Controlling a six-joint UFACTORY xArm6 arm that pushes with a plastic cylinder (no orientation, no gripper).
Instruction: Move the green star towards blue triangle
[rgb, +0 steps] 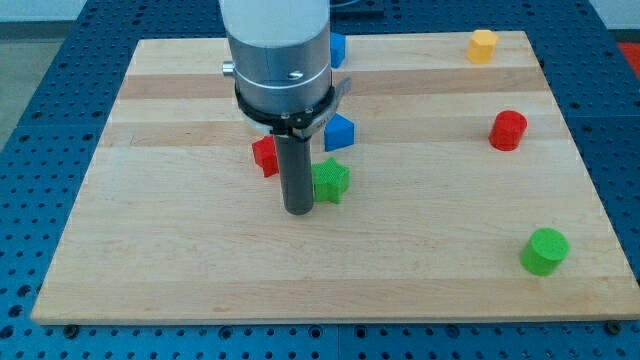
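camera view, the only one: my tip (299, 210) is a bare rod with no fingers to open or close, so it holds nothing. it rests on the wooden board (160, 250), touching or just beside the left side of the green star (331, 181). the blue triangle (340, 131) lies just above the star towards the view's top, near but with a thin strip of wood between them. i judge the task mostly done: the star is already close and needs only a short nudge upward. from its present side the tip would push the star to the view's right, so it likely must come round below it first. a red block (265, 156) sits just left of the rod, partly hidden, narrowing that side. another blue block (337, 48) shows behind the arm. below the star the board is open; the yellow block (482, 46), red cylinder (508, 130) and green cylinder (545, 250) stand well apart at the right. no edge is near.
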